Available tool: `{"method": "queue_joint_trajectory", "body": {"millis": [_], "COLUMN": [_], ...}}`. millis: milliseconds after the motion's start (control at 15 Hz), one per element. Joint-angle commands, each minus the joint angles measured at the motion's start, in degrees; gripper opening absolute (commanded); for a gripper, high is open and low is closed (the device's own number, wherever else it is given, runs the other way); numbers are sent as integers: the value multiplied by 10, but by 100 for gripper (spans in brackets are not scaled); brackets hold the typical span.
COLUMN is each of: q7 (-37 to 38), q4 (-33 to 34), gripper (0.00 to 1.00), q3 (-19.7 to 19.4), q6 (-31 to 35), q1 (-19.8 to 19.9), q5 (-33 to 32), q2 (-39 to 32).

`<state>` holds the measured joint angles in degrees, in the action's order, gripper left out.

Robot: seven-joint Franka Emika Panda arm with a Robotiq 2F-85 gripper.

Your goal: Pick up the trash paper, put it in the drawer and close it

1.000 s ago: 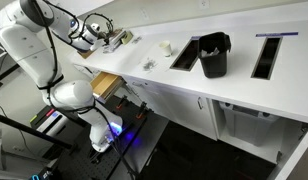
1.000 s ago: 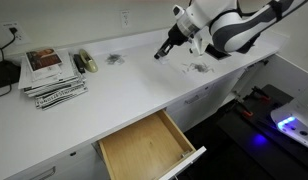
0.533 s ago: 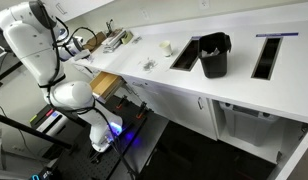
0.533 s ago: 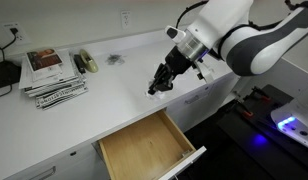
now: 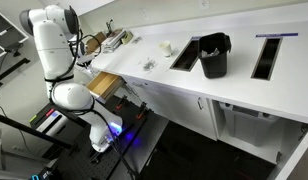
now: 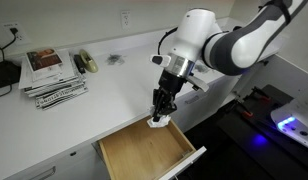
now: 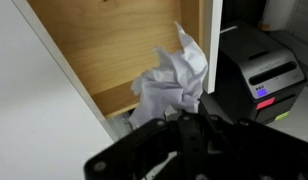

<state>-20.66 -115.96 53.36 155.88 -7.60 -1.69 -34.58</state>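
The crumpled trash paper is clamped in the gripper, just past the desk's front edge; the open drawer is found directly beneath it, so only 1 release is needed.

The white countertop carries a stack of magazines at upper left. A small dark object lies just beside the stack.

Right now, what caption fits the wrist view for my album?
The tool holds crumpled trash paper over the open wooden drawer.
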Motion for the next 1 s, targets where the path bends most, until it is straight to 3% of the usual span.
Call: {"method": "queue_joint_trajectory", "body": {"millis": [0, 333, 400, 467, 733, 933], "q7": [-29, -40, -41, -45, -57, -75], "q4": [89, 188, 201, 212, 233, 230], "gripper": [2, 2, 32, 33, 62, 84], "q3": [-36, -95, -104, -110, -124, -121], "q6": [-130, -240, -246, -248, -234, -223], "q1": [-24, -85, -98, -108, -134, -132], "q5": [17, 11, 10, 10, 11, 14], "q2": [-53, -87, -89, -91, -83, -69]}}
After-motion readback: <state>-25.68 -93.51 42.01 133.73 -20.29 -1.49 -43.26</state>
